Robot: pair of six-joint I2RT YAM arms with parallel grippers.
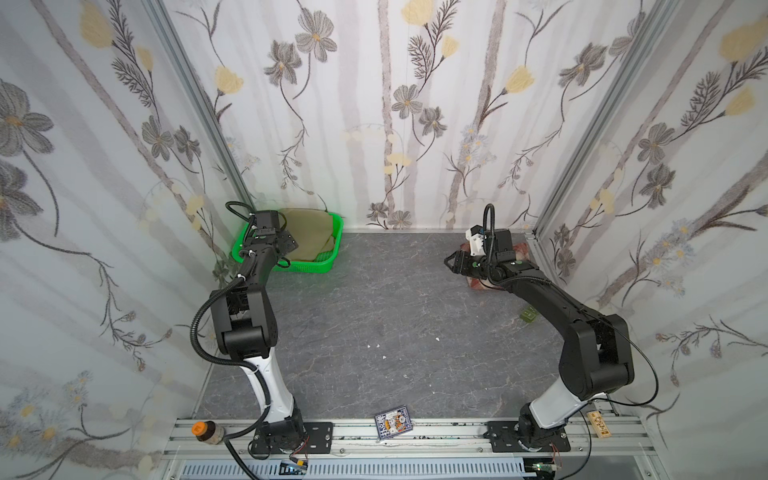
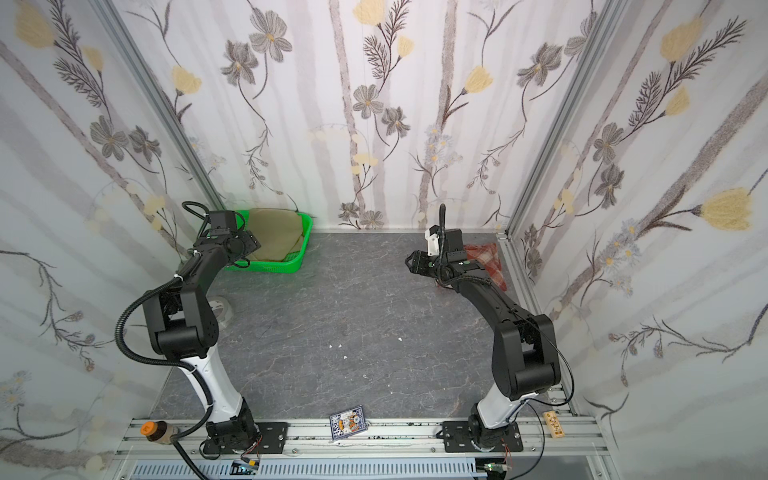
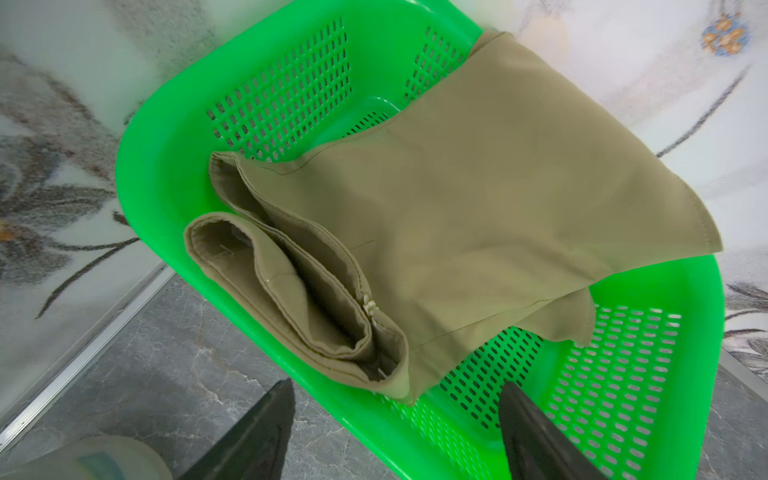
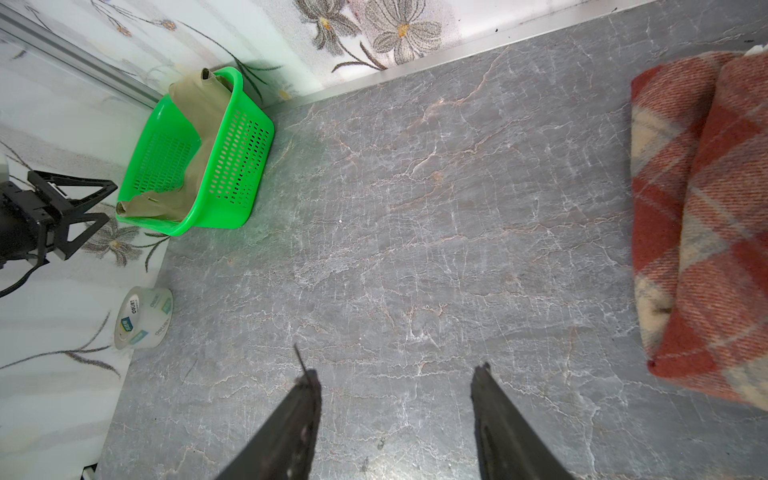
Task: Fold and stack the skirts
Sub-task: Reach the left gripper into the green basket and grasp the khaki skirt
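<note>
I see the left gripper (image 3: 397,384) hanging over the near rim of the green basket (image 3: 158,174), which sits in the far left corner of the table (image 1: 374,311). Its jaws are spread and nothing is between them. One finger (image 3: 257,432) is over the grey tabletop and the other is over the basket's perforated floor.

The khaki skirt (image 3: 478,199) lies inside the basket, folded into several loose layers. The waistband and zipper (image 3: 370,307) face the gripper. One broad flap drapes over the basket's far rim toward the wall. Both top views show that skirt filling most of the basket, with the left gripper (image 1: 286,245) just above its near side.

The right gripper (image 4: 395,371) hovers over bare table near the far right, pointing toward the middle. Its jaws are also apart and it holds nothing.

The plaid skirt (image 4: 706,208) lies folded on the table beside it, close to the right wall. It touches neither finger. In a top view the plaid skirt (image 2: 486,257) is partly hidden behind the right arm's wrist.

The two skirts are well apart, one in each far corner.

A roll of clear tape (image 4: 143,318) rests against the left wall, nearer to me than the basket. A card pack (image 1: 392,424) lies on the front rail between the arm bases.
</note>
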